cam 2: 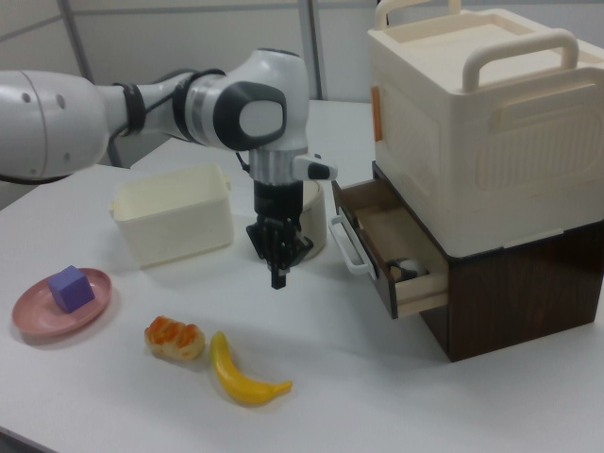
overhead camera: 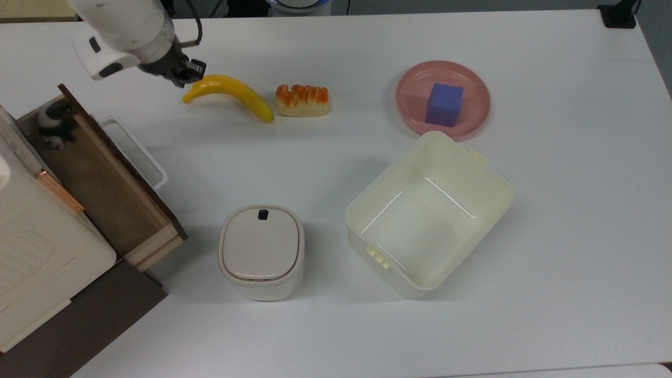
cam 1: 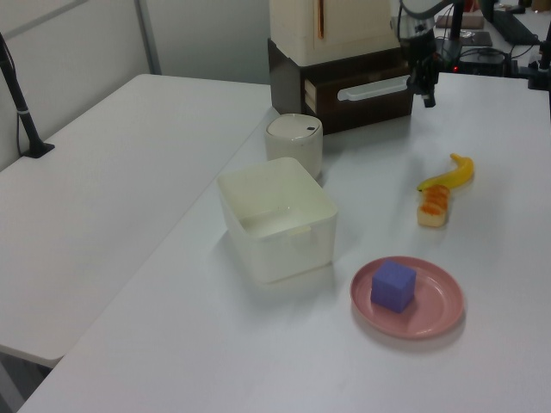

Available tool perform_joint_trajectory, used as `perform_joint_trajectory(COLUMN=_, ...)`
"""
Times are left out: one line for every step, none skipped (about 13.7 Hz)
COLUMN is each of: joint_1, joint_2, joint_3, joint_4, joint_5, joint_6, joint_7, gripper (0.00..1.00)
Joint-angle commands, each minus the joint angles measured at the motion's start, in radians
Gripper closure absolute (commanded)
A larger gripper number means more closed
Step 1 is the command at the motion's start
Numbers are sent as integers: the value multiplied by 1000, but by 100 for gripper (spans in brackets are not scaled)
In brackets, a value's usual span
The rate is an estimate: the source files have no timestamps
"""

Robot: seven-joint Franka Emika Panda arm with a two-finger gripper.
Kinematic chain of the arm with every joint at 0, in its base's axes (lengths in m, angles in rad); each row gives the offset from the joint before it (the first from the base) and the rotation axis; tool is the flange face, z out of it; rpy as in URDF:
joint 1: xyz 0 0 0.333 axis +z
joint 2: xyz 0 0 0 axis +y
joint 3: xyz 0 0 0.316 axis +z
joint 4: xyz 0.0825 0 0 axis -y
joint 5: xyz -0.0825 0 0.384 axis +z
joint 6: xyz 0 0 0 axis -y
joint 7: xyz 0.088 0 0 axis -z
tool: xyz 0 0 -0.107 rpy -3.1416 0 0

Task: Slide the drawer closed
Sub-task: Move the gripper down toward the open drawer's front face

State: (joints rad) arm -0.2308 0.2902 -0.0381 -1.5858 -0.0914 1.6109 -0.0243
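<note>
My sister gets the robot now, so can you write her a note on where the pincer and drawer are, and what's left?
Pincer: holds nothing, points down above the table, between the banana and the drawer's white handle, touching neither. Fingers look close together.
Drawer: pulled out of the brown cabinet, a small black-and-white toy lies inside.
Done: nothing pushed yet.
Left: bring the pincer to the drawer's dark front and slide it fully in.

Bright even overhead light, soft faint shadows, mild glare inside bin [overhead camera: 428,215]
</note>
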Motion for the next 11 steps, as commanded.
perform_joint_trajectory(joint_1=-2, joint_2=33, joint_3=-3, joint_4=-2, joint_5=4, joint_6=121, joint_7=74, gripper=100)
perform_joint_trajectory(joint_1=-2, joint_2=47, joint_3=-3, joint_4=-2, joint_5=4, joint_6=170, joint_7=127, gripper=100)
perform_joint_trajectory(joint_1=-2, joint_2=56, joint_3=-3, joint_4=-3, joint_5=4, joint_6=213, joint_7=170, gripper=100)
perform_joint_trajectory(joint_1=-2, joint_2=61, joint_3=-3, joint_4=-3, joint_5=4, joint_6=246, joint_7=199, gripper=100)
perform_joint_trajectory(joint_1=-7, joint_2=73, joint_3=-3, joint_4=-3, joint_5=4, joint_6=280, joint_7=213, gripper=100)
perform_joint_trajectory(joint_1=-12, joint_2=81, joint_3=-3, joint_4=-2, joint_5=4, joint_6=300, joint_7=224, gripper=100)
perform_joint_trajectory(joint_1=-21, joint_2=83, joint_3=-3, joint_4=-3, joint_5=4, joint_6=334, joint_7=263, gripper=100)
perform_joint_trajectory(joint_1=-27, joint_2=84, joint_3=-3, joint_4=-3, joint_5=4, joint_6=351, joint_7=299, gripper=100)
perform_joint_trajectory(joint_1=-35, joint_2=84, joint_3=-3, joint_4=-3, joint_5=6, joint_6=378, joint_7=332, gripper=100)
perform_joint_trajectory(joint_1=-45, joint_2=86, joint_3=-3, joint_4=-2, joint_5=9, joint_6=406, joint_7=366, gripper=100)
perform_joint_trajectory(joint_1=-50, joint_2=92, joint_3=-3, joint_4=-2, joint_5=9, joint_6=437, joint_7=404, gripper=100)
